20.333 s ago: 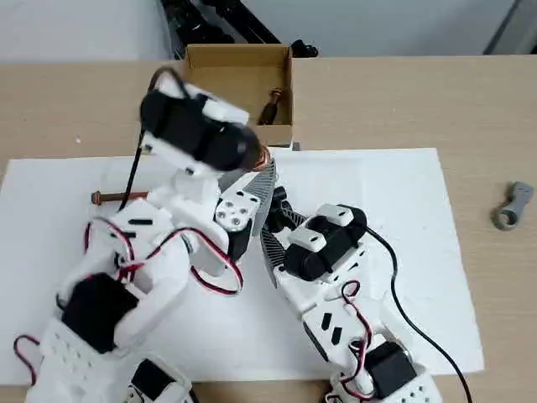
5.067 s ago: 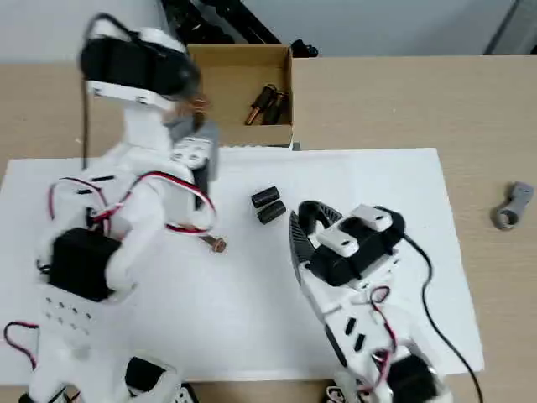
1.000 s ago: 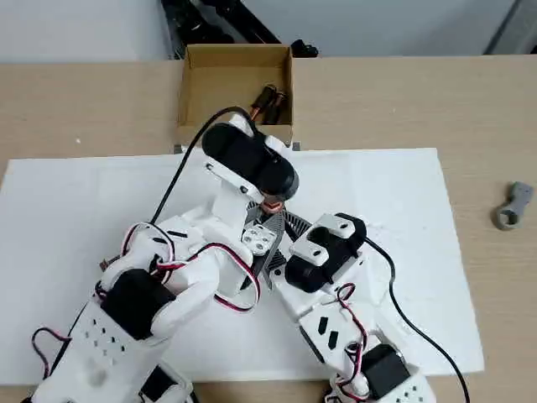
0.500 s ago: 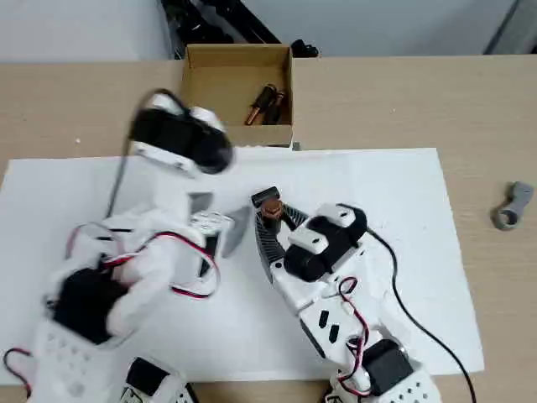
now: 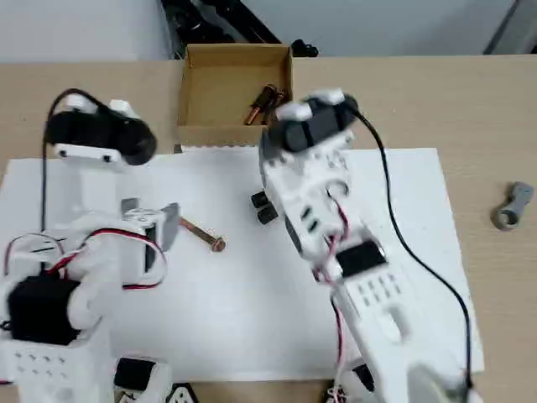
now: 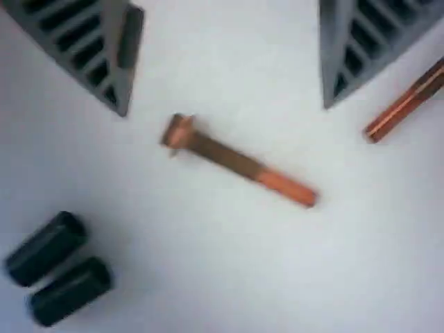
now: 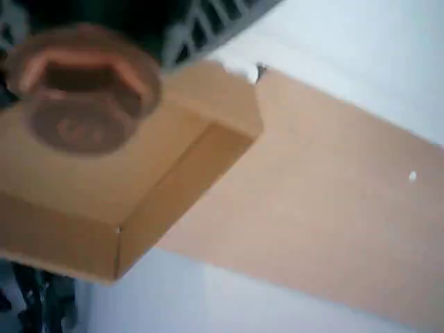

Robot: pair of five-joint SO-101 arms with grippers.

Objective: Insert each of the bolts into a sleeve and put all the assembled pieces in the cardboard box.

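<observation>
- Holding a sleeved bolt [image 7: 83,90] clamped in my right gripper [image 7: 132,31], arm stretched long across the bench [image 5: 403,92], over the box [image 5: 214,92] by its right wall; the bolt's head faces my wrist camera.
- Box sits just past the sheet's [image 5: 252,319] far edge; open sheet lies between my arms.
- Loose bolt [image 6: 236,163] lies flat, diagonal, head toward two sleeves [image 6: 55,267].
- Left gripper [image 6: 223,107] hangs above it, fingers wide apart; a second bolt [image 6: 406,104] lies just beside one finger.
</observation>
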